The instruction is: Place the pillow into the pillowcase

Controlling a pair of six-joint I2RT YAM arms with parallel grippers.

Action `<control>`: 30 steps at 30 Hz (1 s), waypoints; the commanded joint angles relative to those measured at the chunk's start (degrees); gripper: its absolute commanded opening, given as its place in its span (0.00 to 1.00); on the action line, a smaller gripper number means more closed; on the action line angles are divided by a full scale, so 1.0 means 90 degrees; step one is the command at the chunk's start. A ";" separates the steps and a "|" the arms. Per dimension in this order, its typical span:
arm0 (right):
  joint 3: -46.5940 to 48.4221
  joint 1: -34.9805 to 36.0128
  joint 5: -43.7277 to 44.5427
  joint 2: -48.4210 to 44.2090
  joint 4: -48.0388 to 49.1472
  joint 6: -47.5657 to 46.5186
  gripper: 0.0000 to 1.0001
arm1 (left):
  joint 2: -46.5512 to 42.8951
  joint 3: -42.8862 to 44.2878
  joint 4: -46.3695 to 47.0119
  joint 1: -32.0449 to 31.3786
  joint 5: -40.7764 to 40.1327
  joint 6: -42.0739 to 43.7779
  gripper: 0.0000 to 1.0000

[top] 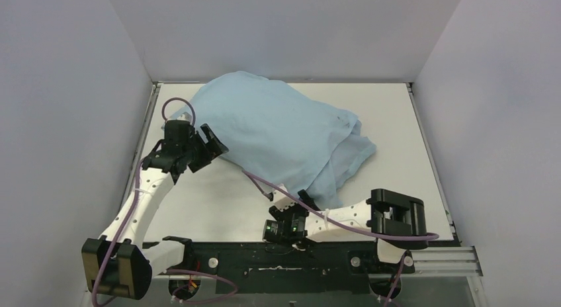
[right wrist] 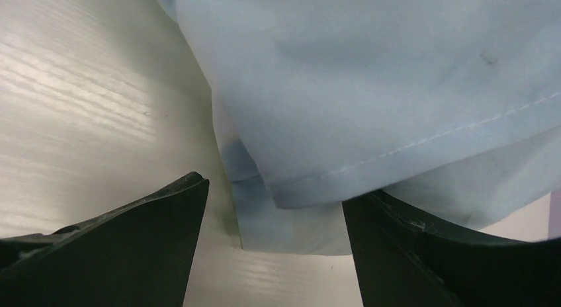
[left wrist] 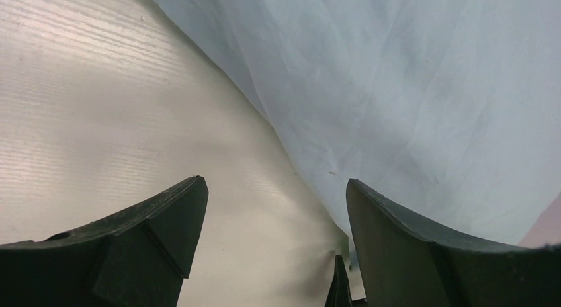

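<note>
Mostly done, by the look of it: you have the pillowcase (top: 284, 131) lying as a plump light-blue mound across the far half of the table (top: 410, 122), and no off-white fabric shows in any of the three views. You can't see the pillow itself, so take this as a judgement, but the rounded swell of the cloth suggests it is inside, filling the far-left part of the sack. Toward the near right the cloth goes flat and folds over itself in loose layers, and that is where I'd place the mouth. The right wrist view shows a stitched hem (right wrist: 410, 145) running across those layers, with a lower layer lying on the table beneath it.

Your left gripper (left wrist: 274, 180) sits at the left flank of the mound, fingers spread wide, with only bare table and the cloth's edge between and ahead of them. Your right gripper (right wrist: 272, 188) is at the near edge of the slack end, fingers also apart. The hemmed layers lie just ahead of it and seem to drape over its right-hand finger, but nothing is pinched.

What is left, as far as you can judge from here: check that the pillow sits fully against the closed end, then draw the slack open end along so it covers the last corner and lies tidy. Whether a pillow corner is exposed under those folds, the views don't show
</note>
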 commanded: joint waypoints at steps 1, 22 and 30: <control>0.0326 -0.0262 0.0796 0.0469 -0.0098 0.0535 0.76 | -0.0183 -0.0086 0.0185 0.0113 0.0010 -0.0233 0.76; 0.0472 -0.0390 0.0427 -0.2448 -0.0097 -0.1359 0.00 | 0.0394 0.0588 -0.0171 0.1408 -0.0209 -0.2328 0.77; 0.0499 -0.0590 0.0038 -0.4207 0.0164 -0.2124 0.00 | 0.0749 0.0544 0.1065 0.1636 0.0394 -0.2438 0.82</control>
